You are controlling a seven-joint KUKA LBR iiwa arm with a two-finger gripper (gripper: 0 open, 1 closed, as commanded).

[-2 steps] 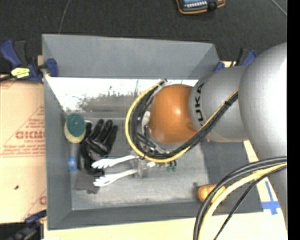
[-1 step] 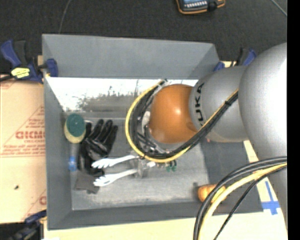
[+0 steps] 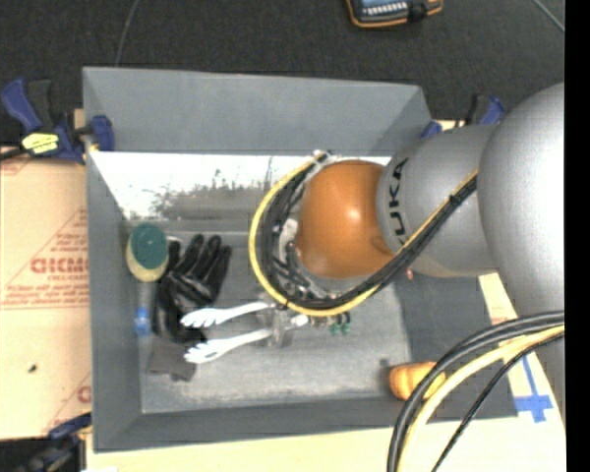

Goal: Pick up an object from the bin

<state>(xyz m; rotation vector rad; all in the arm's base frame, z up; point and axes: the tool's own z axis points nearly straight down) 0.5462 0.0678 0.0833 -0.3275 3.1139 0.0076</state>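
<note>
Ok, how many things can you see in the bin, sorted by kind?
Black glove: 1
Teal-topped round thing: 1
Small blue piece: 1
Orange thing, partly hidden: 1
Total: 4 in view; the arm covers part of the bin.

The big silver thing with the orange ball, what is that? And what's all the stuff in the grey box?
That is a robot arm. The orange ball is a cover on its wrist. One camera looks down from above, and the arm reaches in from the right. The grey box is a metal bin of small things to pick from. Under the wrist is the gripper, the arm's hand, with two white fork-shaped fingers. To their left lie a black glove and a yellowish round thing with a green top. A small orange thing lies at the bin's right.
</note>
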